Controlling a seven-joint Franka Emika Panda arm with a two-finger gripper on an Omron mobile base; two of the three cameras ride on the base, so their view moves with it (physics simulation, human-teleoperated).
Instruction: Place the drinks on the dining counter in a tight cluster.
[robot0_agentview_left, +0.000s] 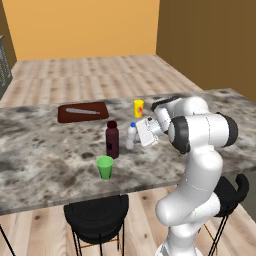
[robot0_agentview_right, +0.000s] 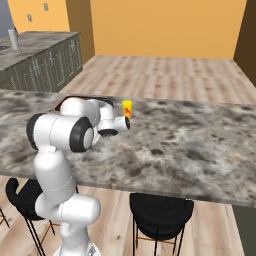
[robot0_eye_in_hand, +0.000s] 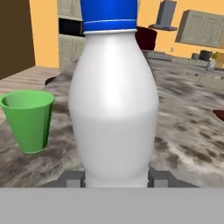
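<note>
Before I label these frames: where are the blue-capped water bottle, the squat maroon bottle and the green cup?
Blue-capped water bottle (robot0_eye_in_hand: 113, 109): hand view, body.
Squat maroon bottle (robot0_agentview_left: 112, 142): left base view, body.
Green cup (robot0_agentview_left: 105, 168): left base view, side wall.

Even, bright rendered light, faint soft shadows, no glare; all views slightly coarse and soft, without edge distortion.

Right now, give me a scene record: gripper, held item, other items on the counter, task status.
gripper: shut on the water bottle
water bottle: upright, blue cap, standing on or just above the dining counter; contact cannot be told
maroon bottle: upright, just left of the water bottle in the left base view, small gap between them
green cup: upright, in front of the maroon bottle
yellow cup: behind the water bottle
cutting board: far side, a knife on it
task status: two drinks close together
</note>
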